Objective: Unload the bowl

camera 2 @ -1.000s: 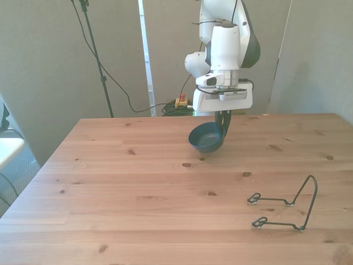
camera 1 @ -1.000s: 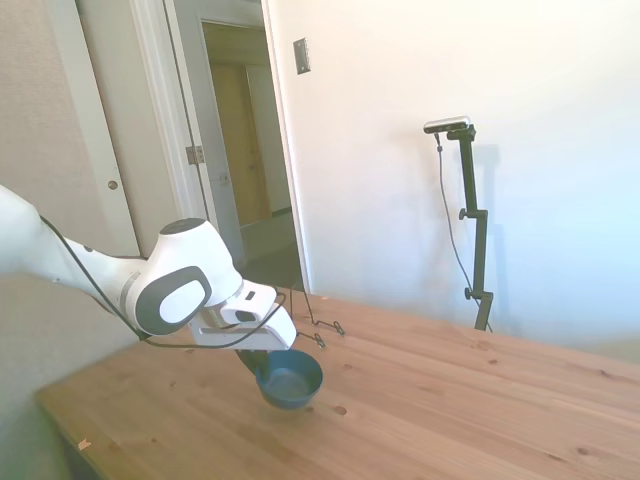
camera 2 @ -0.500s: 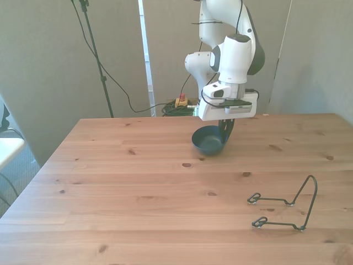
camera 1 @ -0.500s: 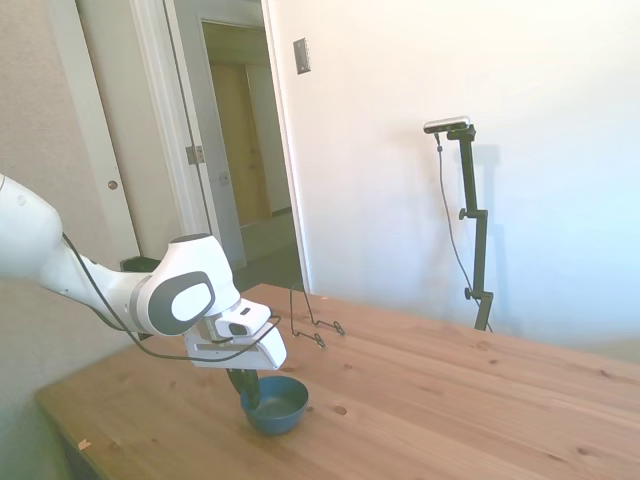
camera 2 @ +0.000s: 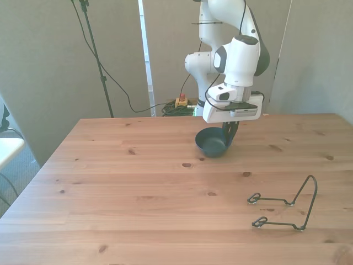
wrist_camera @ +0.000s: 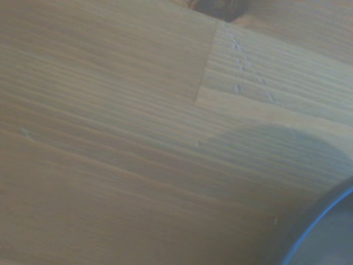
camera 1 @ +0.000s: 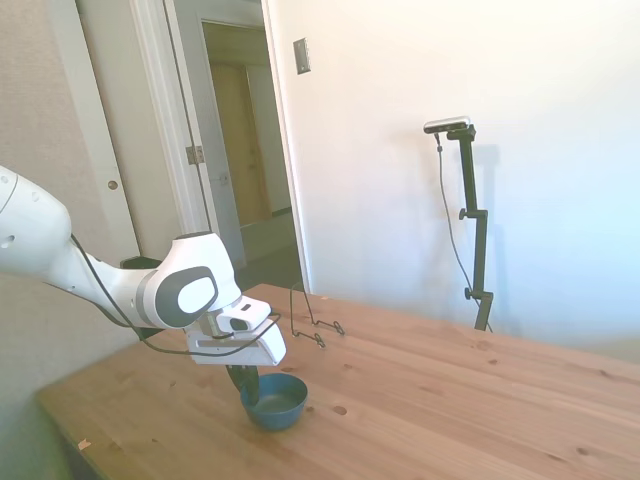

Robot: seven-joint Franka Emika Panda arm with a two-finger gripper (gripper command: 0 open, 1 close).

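The small dark-blue bowl (camera 1: 277, 401) (camera 2: 213, 146) rests upright on the wooden table (camera 1: 450, 400) (camera 2: 138, 182), in the far middle part of the front view. My gripper (camera 1: 243, 384) (camera 2: 230, 134) points down at the bowl's rim, on the side toward the front view's right. Its dark fingers are shut on that rim, one inside and one outside. The wrist view shows only a curved blue edge of the bowl (wrist_camera: 325, 232) against blurred wood grain.
A thin wire rack (camera 1: 311, 322) (camera 2: 285, 207) stands on the table well apart from the bowl, near the front view's lower right. An open doorway (camera 1: 245, 150) lies beyond the table in the side view.
The arm came down and shifted toward the front view's right, bringing the tilted, lifted bowl level onto the table. The rack has not moved.
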